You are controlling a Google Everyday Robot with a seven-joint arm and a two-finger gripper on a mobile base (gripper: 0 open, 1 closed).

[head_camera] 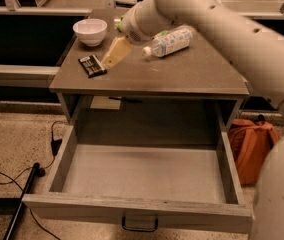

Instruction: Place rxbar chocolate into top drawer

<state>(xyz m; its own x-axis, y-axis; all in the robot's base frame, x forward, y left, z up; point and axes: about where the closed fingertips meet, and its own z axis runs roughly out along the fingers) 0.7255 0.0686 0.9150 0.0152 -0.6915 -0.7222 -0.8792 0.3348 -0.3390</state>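
The rxbar chocolate point(92, 65) lies flat on the left part of the cabinet top, a small black bar with white stripes. My gripper point(113, 55) reaches down from the pale arm that comes in from the upper right. Its yellowish fingertips sit just right of the bar, close to it and above the surface. The top drawer point(142, 210) is pulled fully open below, its pale grey floor bare, with a dark handle on its front panel.
A white bowl point(90, 31) stands at the back left of the cabinet top point(192, 74). A clear plastic bottle point(169, 41) lies on its side at the back middle. An orange backpack point(249, 146) sits on the floor to the right. Black cables point(12, 176) run at the left.
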